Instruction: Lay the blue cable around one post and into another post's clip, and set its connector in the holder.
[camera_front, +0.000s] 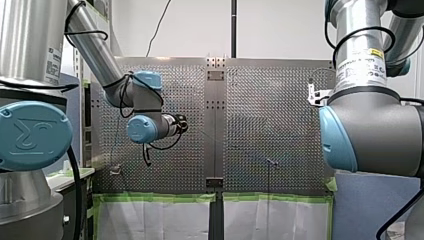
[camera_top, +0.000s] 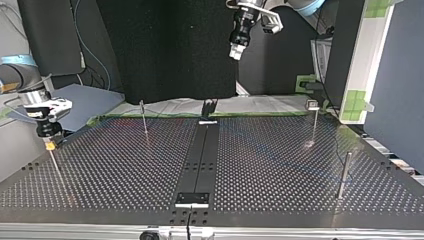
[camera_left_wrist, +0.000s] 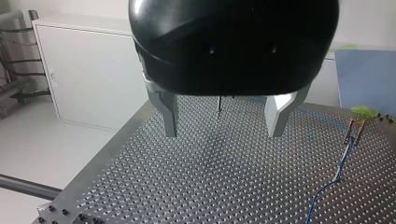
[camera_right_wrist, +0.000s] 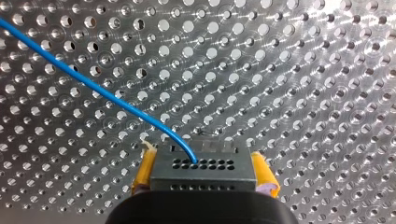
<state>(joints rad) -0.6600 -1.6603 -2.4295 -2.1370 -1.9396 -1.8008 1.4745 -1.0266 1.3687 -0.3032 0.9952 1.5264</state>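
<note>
— Holding the connector (camera_right_wrist: 201, 164) in the right tool (camera_right_wrist: 203, 179), with yellow pads (camera_right_wrist: 146, 169) clamped on both its sides, low over the counter (camera_top: 280, 165) at the top view's left edge.
— Trailing the blue cable (camera_right_wrist: 93, 86) off across the holes, then. Routed yet?
— Hard to say. Runs loose over the counter past the clip post (camera_left_wrist: 355, 133) in the left wrist view; cannot tell whether seated in the clip.
— And the left tool (camera_left_wrist: 224, 122)?
— Hanging high, spread wide, gripping nothing.
— So, probably early in the routing. Next?
— Likely carrying the connector round a plain post (camera_top: 144, 119), keeping the line taut, then pressing it down into the clip. Calls for the free tool to guide it. Cannot pick out the holder for certain.
</note>
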